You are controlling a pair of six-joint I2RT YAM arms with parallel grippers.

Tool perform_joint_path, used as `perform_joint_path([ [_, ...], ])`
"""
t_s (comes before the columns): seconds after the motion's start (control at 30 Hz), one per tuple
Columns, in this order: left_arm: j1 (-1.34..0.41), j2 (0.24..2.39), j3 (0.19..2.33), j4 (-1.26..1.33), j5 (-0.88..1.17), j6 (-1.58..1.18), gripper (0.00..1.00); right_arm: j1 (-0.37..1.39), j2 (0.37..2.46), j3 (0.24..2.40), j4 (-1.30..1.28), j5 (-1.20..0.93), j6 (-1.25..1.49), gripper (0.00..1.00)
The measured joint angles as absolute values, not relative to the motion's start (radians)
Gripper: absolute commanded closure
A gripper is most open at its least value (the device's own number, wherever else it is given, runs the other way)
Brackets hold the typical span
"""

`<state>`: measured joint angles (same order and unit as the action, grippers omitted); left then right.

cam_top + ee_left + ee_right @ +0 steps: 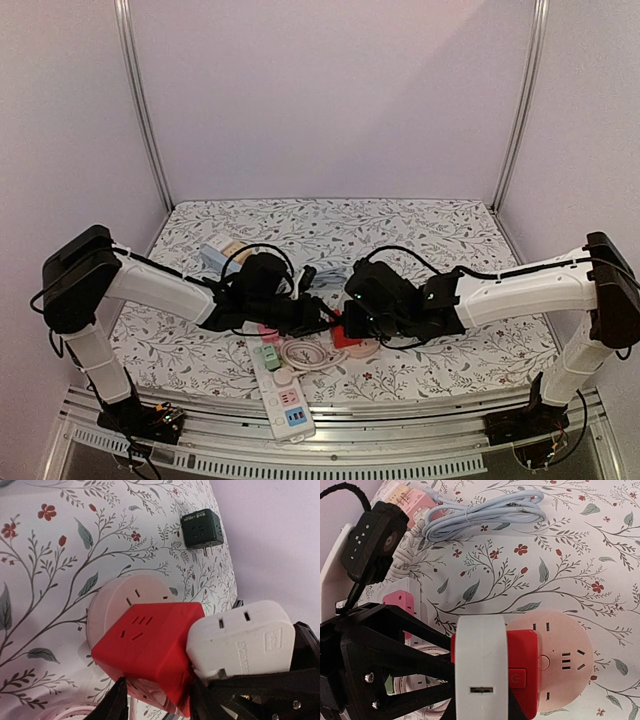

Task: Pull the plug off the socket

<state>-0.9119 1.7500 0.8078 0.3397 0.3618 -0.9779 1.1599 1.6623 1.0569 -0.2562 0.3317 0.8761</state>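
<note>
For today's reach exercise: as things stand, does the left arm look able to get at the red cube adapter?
Probably yes: the left gripper has a finger on either side of the red cube adapter, nothing blocking; the white plug occupies a different face.

A: Lighting ok?
B: Even, diffuse, from overhead. Only soft shadows toward the table (420, 230) front edge. No glare.
A: Focus?
B: Top view slightly soft. Right wrist: white plug (481, 670) close up, washed flat. Left wrist: bottom-right corner crushed dark.
</note>
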Motion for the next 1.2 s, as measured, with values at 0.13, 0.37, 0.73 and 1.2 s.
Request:
perform_joint_path([
  [0.13, -0.913, 1.756, 0.807, 0.355, 0.358, -0.981, 0.6, 1.147, 1.655, 1.05, -0.25, 0.311, 0.892, 1.0],
  [0.37, -0.916, 1.763, 0.807, 0.373, 0.354, -0.984, 0.61, 1.131, 1.634, 1.025, -0.231, 0.281, 0.917, 1.0],
  [0.73, -0.918, 1.768, 0.807, 0.384, 0.353, -0.989, 0.61, 1.121, 1.624, 1.016, -0.23, 0.258, 0.928, 1.0],
  [1.2, -0.919, 1.781, 0.812, 0.399, 0.359, -0.996, 0.63, 1.129, 1.622, 1.013, -0.217, 0.236, 0.852, 1.0],
])
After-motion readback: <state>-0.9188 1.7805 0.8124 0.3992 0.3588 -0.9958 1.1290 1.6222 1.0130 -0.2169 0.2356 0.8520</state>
